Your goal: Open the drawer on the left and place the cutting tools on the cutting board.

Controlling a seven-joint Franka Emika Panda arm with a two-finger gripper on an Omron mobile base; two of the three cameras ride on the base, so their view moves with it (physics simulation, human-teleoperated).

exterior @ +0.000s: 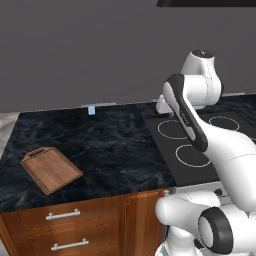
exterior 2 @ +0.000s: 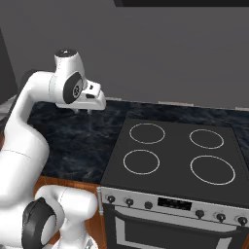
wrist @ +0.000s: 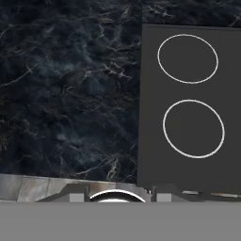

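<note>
Pincer (exterior 2: 85, 110): held above the dark marble table (exterior: 115, 145), near the left edge of the stove (exterior 2: 180, 155); its tips are small and partly hidden, so whether it is spread or closed cannot be told; nothing is seen between them.

Cutting board (exterior: 51, 169): flat on the table, well to the pincer's left and nearer the front edge, handle tab toward the back.

Drawer (exterior: 65, 215): reddish-brown front with a silver bar handle (exterior: 63, 214), closed, below the table edge, under the board, well below and left of the pincer. A like drawer (exterior: 70, 245) sits beneath it.

Small blue object (exterior: 91, 110): at the back wall, left of the pincer.
</note>
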